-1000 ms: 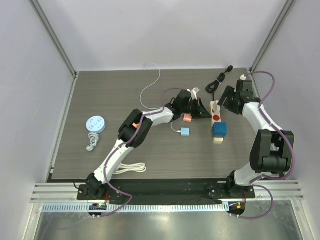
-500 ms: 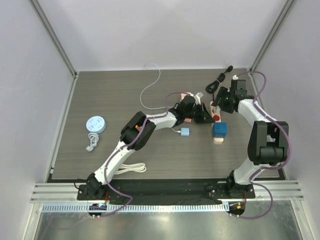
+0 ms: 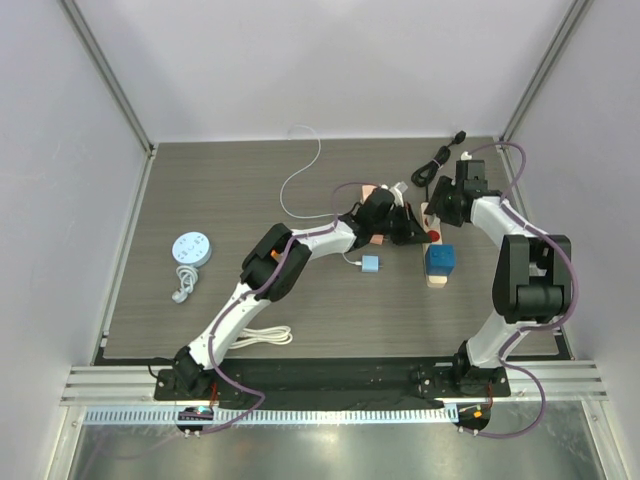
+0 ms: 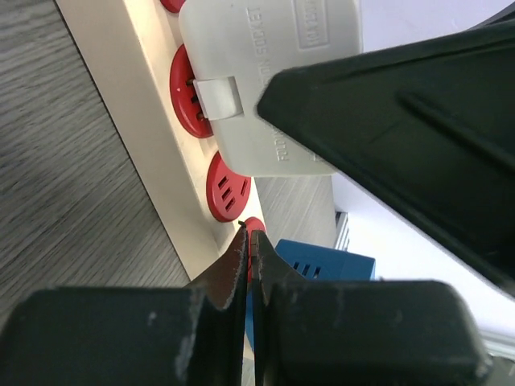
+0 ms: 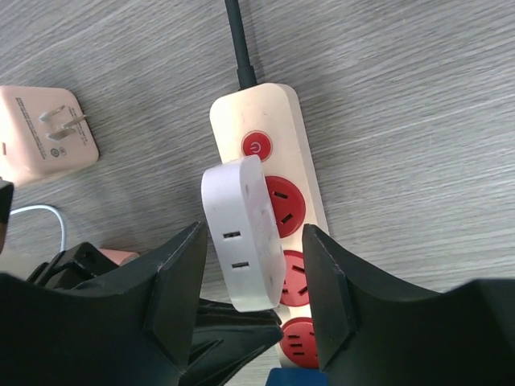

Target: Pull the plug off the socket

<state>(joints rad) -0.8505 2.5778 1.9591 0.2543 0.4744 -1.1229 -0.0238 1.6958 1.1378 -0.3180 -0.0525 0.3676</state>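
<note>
The beige power strip (image 3: 433, 250) lies right of centre, with red outlets and a black cord (image 5: 238, 48). The dark blue plug (image 3: 439, 260) sits in its near end; it shows in the left wrist view (image 4: 322, 269) and at the right wrist view's bottom edge (image 5: 294, 378). A white flat adapter (image 5: 241, 233) stands in an outlet near the strip's switch end. My right gripper (image 5: 253, 229) is open, one finger on each side of the white adapter. My left gripper (image 4: 248, 233) is shut and empty, its tips at the strip's edge beside a red outlet (image 4: 227, 186).
A pink cube adapter (image 5: 44, 133) lies left of the strip. A small light-blue cube (image 3: 371, 264) on a white cable lies nearby. A round light-blue socket (image 3: 190, 249) and a coiled white cable (image 3: 262, 337) are on the left.
My right gripper has moved in over the strip's far end, around the white adapter. My left gripper has moved right up to the strip's side.
</note>
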